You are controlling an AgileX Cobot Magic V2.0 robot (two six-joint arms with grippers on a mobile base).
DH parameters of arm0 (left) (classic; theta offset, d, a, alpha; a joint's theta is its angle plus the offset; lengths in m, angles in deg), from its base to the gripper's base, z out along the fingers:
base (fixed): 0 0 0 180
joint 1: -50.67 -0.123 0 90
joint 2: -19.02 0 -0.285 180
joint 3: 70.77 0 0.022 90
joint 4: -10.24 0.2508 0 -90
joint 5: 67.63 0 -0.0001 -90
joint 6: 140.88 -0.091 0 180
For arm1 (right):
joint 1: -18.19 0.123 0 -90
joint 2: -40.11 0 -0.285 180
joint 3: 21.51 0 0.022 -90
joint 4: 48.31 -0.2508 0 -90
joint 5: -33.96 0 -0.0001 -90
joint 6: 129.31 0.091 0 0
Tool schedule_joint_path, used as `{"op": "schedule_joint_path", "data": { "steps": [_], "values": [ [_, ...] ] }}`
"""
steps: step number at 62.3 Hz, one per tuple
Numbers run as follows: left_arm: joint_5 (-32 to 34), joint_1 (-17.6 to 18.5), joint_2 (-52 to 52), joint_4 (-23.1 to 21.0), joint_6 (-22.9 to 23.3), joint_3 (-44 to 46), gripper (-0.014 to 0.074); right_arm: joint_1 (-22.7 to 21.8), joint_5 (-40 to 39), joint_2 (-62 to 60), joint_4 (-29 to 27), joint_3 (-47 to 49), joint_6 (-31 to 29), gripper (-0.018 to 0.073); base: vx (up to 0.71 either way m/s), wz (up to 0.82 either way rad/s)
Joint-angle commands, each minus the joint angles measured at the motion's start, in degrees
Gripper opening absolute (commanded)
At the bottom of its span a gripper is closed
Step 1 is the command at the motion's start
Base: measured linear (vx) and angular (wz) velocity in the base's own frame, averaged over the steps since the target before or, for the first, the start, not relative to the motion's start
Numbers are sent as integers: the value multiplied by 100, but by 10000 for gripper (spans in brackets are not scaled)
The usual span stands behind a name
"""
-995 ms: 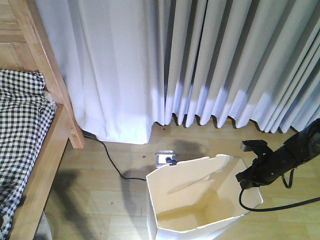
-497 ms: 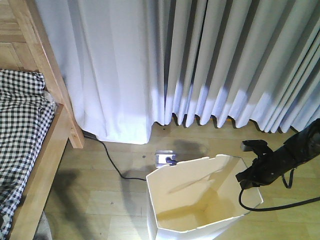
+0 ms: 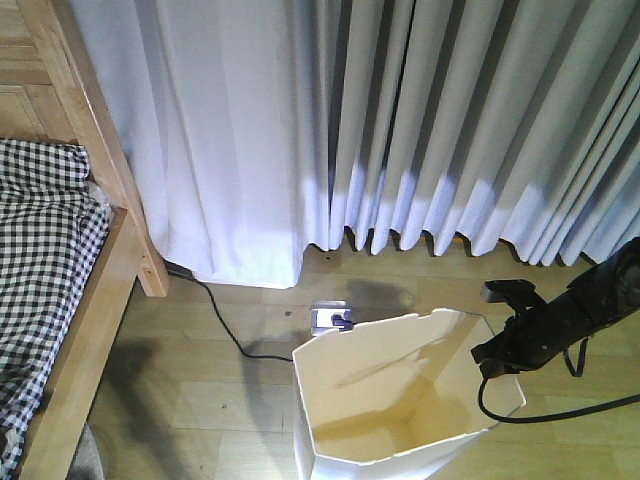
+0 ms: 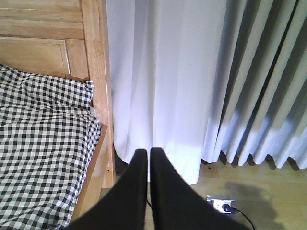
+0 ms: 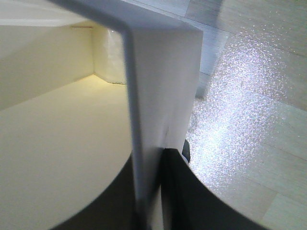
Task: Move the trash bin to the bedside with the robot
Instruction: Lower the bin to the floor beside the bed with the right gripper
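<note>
Thin white plastic is the risk: the right gripper, jaws clamped on the rim of the trash bin at lower right, may slip or buckle it crossing the floor cable toward the bed at left, while the left gripper hangs empty, jaws together.

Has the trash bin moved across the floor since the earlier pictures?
No. The trash bin sits at the same spot relative to the floor socket behind it, with the right gripper shut on its rim.
</note>
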Motion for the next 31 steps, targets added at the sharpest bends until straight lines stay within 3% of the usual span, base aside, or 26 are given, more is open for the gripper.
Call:
{"op": "schedule_joint_path", "data": {
  "steps": [1,14,31],
  "values": [
    [386,9,32,-13,25,-19,-6,-16,669,-326,-533,53,-22,-1,0,0],
    [386,9,32,-13,25,-19,-6,-16,460,25,-745,615,126,-1,0,0],
    [386,9,32,-13,25,-19,-6,-16,445,848,-752,1806,1023,-1,0,0]
  ]
}}
